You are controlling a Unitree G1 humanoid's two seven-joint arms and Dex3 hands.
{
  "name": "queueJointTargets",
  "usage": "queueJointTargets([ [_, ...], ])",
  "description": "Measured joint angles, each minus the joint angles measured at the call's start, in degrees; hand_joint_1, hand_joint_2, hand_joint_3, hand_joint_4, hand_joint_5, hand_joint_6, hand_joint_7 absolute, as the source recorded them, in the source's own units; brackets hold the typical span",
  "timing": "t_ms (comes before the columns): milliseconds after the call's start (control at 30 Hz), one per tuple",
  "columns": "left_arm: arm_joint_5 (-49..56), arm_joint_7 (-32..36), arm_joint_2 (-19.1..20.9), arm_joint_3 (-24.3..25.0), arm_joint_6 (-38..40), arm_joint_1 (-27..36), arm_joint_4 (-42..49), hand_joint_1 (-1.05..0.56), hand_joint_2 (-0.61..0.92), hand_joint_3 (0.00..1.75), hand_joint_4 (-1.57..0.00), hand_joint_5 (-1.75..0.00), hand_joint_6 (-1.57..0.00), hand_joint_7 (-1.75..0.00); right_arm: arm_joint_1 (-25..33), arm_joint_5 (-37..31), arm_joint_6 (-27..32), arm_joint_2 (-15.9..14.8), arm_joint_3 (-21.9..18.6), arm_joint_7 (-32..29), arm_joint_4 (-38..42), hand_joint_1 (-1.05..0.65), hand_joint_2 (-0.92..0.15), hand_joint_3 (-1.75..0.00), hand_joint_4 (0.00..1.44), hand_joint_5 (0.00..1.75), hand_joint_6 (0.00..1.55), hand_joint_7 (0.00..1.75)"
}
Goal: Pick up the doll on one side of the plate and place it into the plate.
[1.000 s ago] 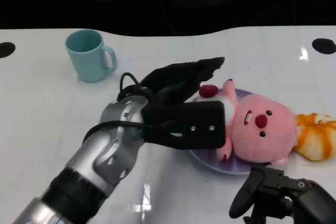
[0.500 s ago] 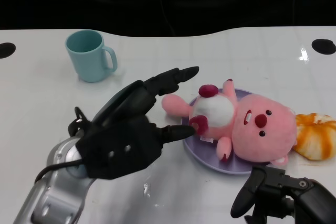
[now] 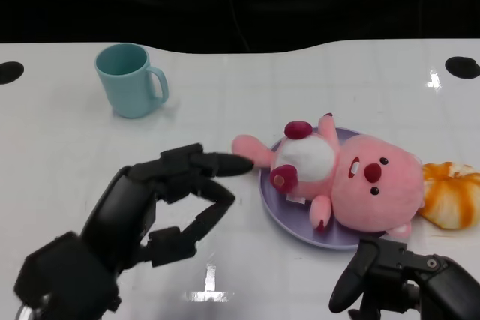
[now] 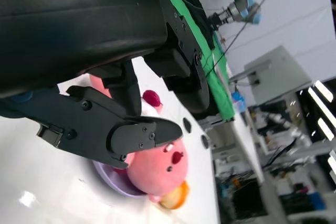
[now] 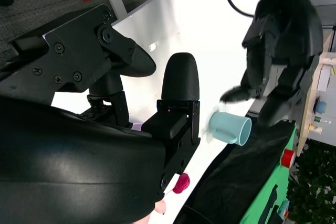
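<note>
The pink plush doll (image 3: 352, 177) lies on the purple plate (image 3: 289, 211); an orange plush toy (image 3: 450, 194) sits beside it. The left robot hand (image 3: 161, 200) hovers empty, fingers spread; the right robot hand (image 3: 394, 282) is empty, fingers apart, high over the white surface (image 3: 67, 148).

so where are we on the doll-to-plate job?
Looks done: the pink doll lies on the purple plate, one limb hanging over the rim. In hand: nothing; the left hand sits beside the plate, fingers apart and empty. The right hand is idle. Left: only clearing the arm.
</note>
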Motion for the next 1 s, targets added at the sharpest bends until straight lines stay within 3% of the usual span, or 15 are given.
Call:
queueJointTargets([
  [133, -1.6, 1.1, -1.0, 0.8, 3.3, 5.4, -5.7, -0.07, 0.48, 1.31, -0.83, -1.46, -0.85, -1.19, 0.0, 0.0, 0.0, 0.0, 0.0, 0.0, 0.0, -0.13, -0.6, -1.03, 0.64, 1.65, 0.58, 1.34],
  [400, -10.7, 1.8, -1.8, 0.8, 15.9, 15.2, -14.5, -0.08, 0.36, 1.54, -0.98, -1.74, -0.82, -1.67, 0.0, 0.0, 0.1, 0.0, -0.1, 0.0, -0.2, -0.14, -0.6, -1.03, 0.65, 1.64, 0.58, 1.33],
  [633, -16.5, 1.8, -1.8, 1.6, 22.0, 15.7, -14.4, -0.08, 0.29, 1.61, -0.99, -1.75, -0.79, -1.73, -0.1, 0.2, 0.2, 0.0, -1.2, 0.4, -0.2, -0.14, -0.59, -1.03, 0.65, 1.64, 0.58, 1.33],
  [1000, -23.8, 2.4, -1.3, 5.3, 34.2, 12.1, -12.7, -0.08, 0.32, 1.6, -0.99, -1.75, -0.8, -1.71, 0.0, 0.5, 0.2, -0.2, -1.8, 0.8, -0.1, -0.13, -0.59, -1.03, 0.65, 1.65, 0.58, 1.33],
])
